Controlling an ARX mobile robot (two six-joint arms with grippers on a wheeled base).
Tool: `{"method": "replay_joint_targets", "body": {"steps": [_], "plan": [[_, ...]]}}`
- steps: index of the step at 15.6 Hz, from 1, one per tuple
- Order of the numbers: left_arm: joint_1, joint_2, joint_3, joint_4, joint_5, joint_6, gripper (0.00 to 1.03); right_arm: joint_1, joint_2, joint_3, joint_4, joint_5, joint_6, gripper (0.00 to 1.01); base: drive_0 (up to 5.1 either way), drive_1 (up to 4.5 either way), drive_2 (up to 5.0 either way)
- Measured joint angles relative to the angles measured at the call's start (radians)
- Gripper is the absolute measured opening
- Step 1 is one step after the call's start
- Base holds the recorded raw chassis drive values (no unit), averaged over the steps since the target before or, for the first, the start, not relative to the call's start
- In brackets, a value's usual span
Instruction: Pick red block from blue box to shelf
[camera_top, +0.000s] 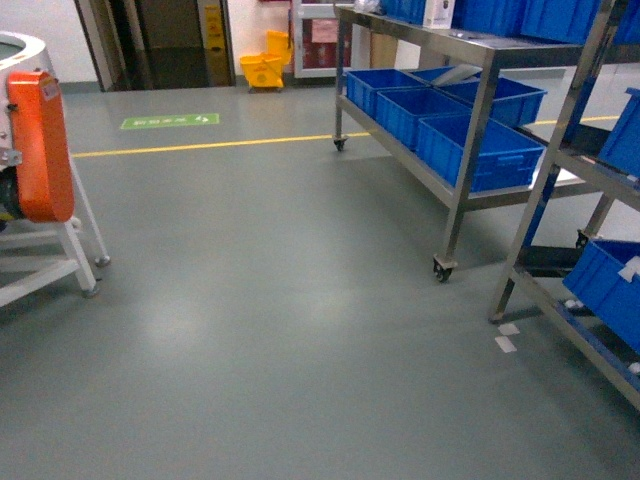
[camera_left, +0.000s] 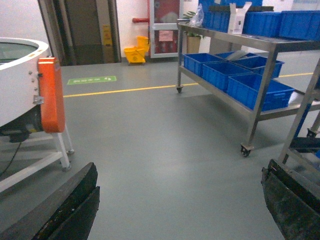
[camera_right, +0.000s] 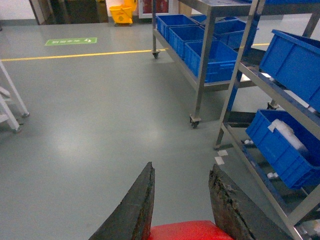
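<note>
A: Head view: two shiny stainless-steel shelf racks (camera_top: 470, 190); four blue plastic crates (camera_top: 480, 150) on the farther rack's lower tier. Green floor sign (camera_top: 170, 121), writing unreadable. No grippers visible.

B: Left wrist view: left gripper (camera_left: 180, 210), jaws spread wide, bare grey floor (camera_left: 165, 150) between.

A: Right wrist view: right gripper (camera_right: 182, 200), worn black jaws pinching the small bright red plastic block (camera_right: 187, 231) at their base.

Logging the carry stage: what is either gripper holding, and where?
Right gripper clamps the red block between its fingers, by its sides. Left gripper is open, empty.
</note>
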Motion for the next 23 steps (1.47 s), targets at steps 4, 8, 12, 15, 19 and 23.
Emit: {"method": "replay_joint_targets", "body": {"steps": [4, 8, 12, 15, 19, 23], "plan": [[0.000, 0.000, 0.000, 0.002, 0.000, 0.000, 0.98, 0.000, 0.000, 0.000, -0.001, 0.000, 0.000, 0.27, -1.7, 2.42, -5.8], [0.000, 0.000, 0.000, 0.004, 0.001, 0.000, 0.98, 0.000, 0.000, 0.000, 0.001, 0.000, 0.000, 0.27, -1.7, 2.42, -5.8], [0.000, 0.000, 0.000, 0.000, -0.001, 0.000, 0.98, 0.000, 0.004, 0.000, 0.000, 0.000, 0.000, 0.27, -1.5, -1.46, -1.5], [0.000, 0.000, 0.000, 0.003, 0.001, 0.000, 0.98, 0.000, 0.005, 0.000, -0.002, 0.000, 0.000, 0.27, -1.5, -1.46, -1.5], [0.000, 0.000, 0.000, 0.003, 0.001, 0.000, 0.98, 0.000, 0.004, 0.000, -0.002, 0.000, 0.000, 0.27, -1.5, -1.46, -1.5], [0.000, 0.000, 0.000, 0.002, 0.001, 0.000, 0.98, 0.000, 0.000, 0.000, -0.002, 0.000, 0.000, 0.27, -1.6, 0.46, -3.7]]}}
